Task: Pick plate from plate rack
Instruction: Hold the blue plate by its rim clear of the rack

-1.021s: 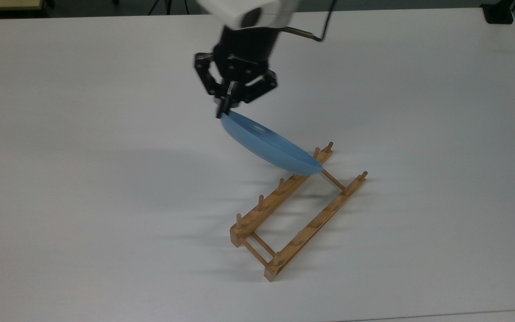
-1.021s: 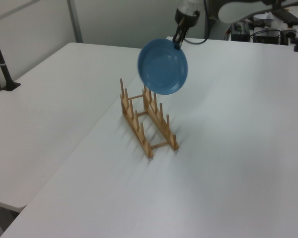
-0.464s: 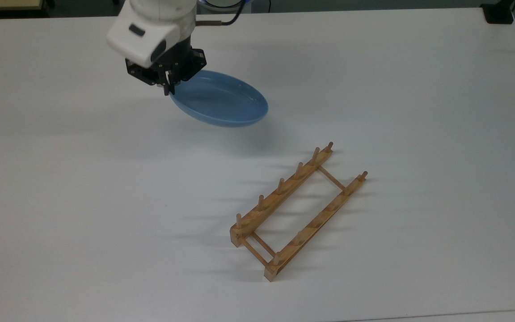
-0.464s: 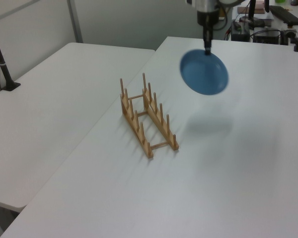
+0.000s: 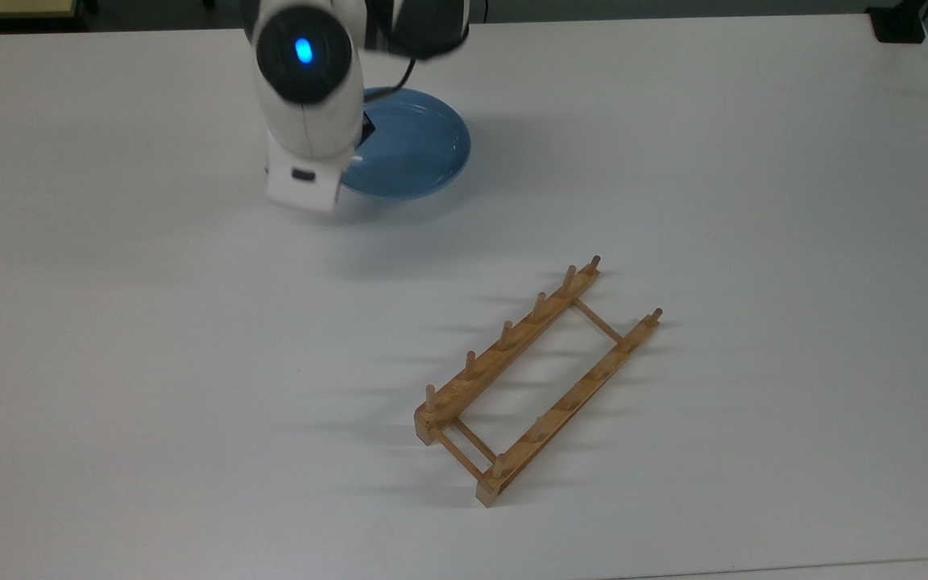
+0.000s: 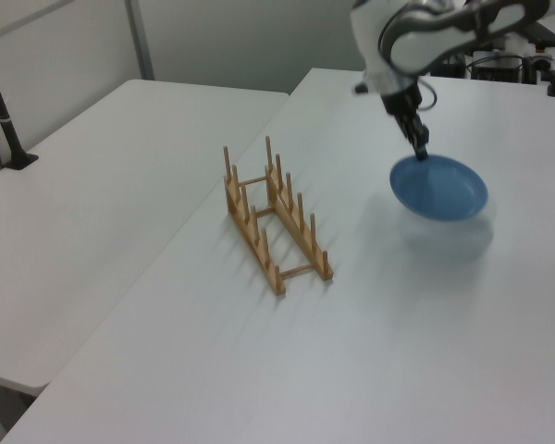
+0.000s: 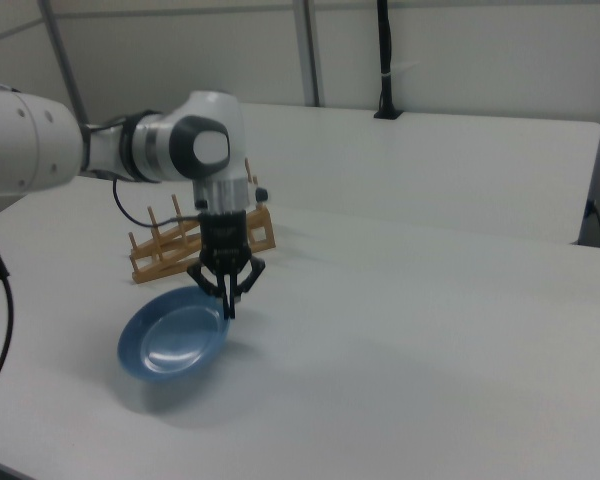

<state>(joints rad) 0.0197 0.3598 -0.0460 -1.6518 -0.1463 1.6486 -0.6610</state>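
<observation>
You had the tool (image 7: 227,303) closed on the plate (image 5: 416,153) rim, plate nearly flat, low over the worktop (image 5: 754,201) near its far edge in the top view. A second earlier it hung tilted above the rack (image 5: 532,379); now it was well apart, rack empty. Pick looked done; set-down seemed next.
</observation>
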